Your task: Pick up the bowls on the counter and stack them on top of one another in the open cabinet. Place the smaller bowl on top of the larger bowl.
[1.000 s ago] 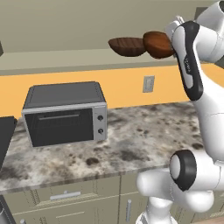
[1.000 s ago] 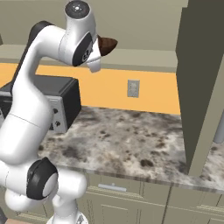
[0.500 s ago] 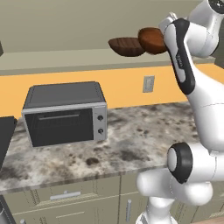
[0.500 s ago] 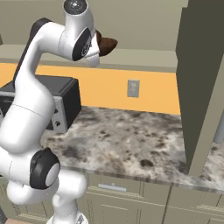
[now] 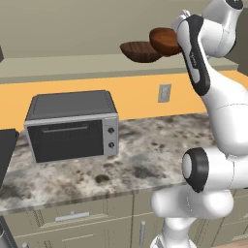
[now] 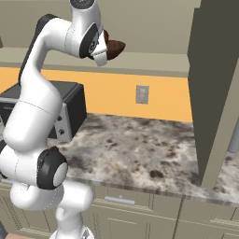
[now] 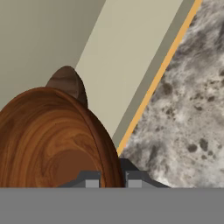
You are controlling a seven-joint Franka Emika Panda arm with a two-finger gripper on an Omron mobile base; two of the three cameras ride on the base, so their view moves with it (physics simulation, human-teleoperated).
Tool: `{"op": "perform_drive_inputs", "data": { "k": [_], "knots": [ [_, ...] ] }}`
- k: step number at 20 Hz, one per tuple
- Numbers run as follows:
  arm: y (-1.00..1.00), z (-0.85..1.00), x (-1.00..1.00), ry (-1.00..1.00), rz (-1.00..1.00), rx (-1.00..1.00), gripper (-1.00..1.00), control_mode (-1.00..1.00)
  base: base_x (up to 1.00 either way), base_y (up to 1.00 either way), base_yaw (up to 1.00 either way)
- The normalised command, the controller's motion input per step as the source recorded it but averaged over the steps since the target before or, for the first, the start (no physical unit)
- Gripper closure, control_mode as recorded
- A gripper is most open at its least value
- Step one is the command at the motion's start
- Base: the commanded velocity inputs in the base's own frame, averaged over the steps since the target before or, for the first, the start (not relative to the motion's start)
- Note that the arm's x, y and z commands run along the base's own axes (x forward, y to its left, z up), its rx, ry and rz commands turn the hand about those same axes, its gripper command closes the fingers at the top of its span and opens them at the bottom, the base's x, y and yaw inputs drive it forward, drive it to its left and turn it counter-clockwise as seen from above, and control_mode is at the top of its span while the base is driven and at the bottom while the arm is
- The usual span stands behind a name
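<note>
gripper (image 7: 113, 178) clamps smaller bowl (image 5: 164, 40) rim | beside larger bowl (image 5: 140, 51) | no writing legible

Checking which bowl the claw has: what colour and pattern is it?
Reddish-brown with wood grain, the smaller bowl, clearest in the hand view.

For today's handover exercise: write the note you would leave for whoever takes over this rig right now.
Gripper: shut on the small bowl, fingers pinching its rim, held up at cabinet height.
Large bowl: already on the cabinet ledge, just beside and below the small one.
Done: large bowl placed; small bowl lifted off the counter.
Left: bring the small bowl over the large one, lower it in, release.
Toaster oven on the counter is not part of the job.
</note>
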Motion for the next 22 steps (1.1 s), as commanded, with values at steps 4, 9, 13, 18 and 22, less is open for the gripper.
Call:
{"op": "perform_drive_inputs", "data": {
  "k": [4, 9, 13, 18, 22],
  "knots": [
    [0.00, -0.05, 0.20, -0.04, 0.01, 0.02, 1.00, -1.00, 0.00, 0.00, 0.00],
    [0.04, -0.01, 0.21, -0.07, 0.00, 0.02, 1.00, -1.00, 0.00, 0.00, 0.00],
    [0.09, -0.10, 0.29, -0.04, 0.00, 0.00, 1.00, -1.00, 0.00, 0.00, 0.00],
    [0.10, -0.11, 0.32, -0.02, 0.00, 0.00, 1.00, -1.00, 0.00, 0.00, 0.00],
    [0.02, -0.01, 0.34, 0.00, 0.00, 0.00, 1.00, -1.00, 0.00, 0.00, 0.00]
  ]
}}
